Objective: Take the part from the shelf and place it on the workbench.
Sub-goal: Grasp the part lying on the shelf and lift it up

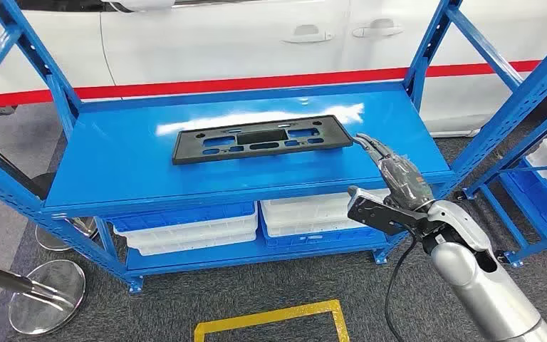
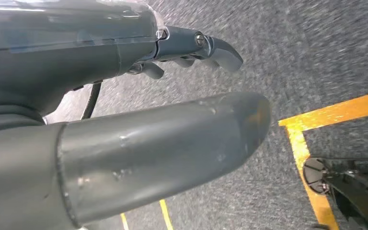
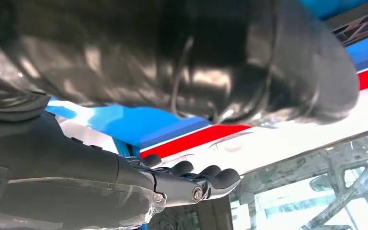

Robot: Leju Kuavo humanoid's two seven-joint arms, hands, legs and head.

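My left hand (image 2: 172, 96) hangs over grey carpet floor (image 2: 316, 57) with yellow tape lines (image 2: 330, 111); the thumb fills most of that wrist view and the other fingers (image 2: 220, 50) are in view above it, loosely curled, holding nothing. Right wrist view is turned and mostly blocked by my blurred, glossy thumb; past it a white car body (image 3: 287, 139) with a red stripe, hard to read. Right hand (image 1: 392, 174) reaches up at the shelf's right front; fingers (image 1: 374, 148) extended and close together, tips at the right end of the part (image 1: 260, 138). Can't tell if they touch it; nothing clamped.

The part lies flat on the top deck of the blue shelf (image 1: 114, 171), near the middle. It is a long, thin, matte black plastic panel, rectangular with angled ends and several cutouts, one big central slot. The deck is glossy painted metal with glare. Lower level holds blue and white ribbed plastic bins (image 1: 185, 228), partly cut off by the deck edge. Chrome stanchion base (image 1: 46, 296) at lower left.
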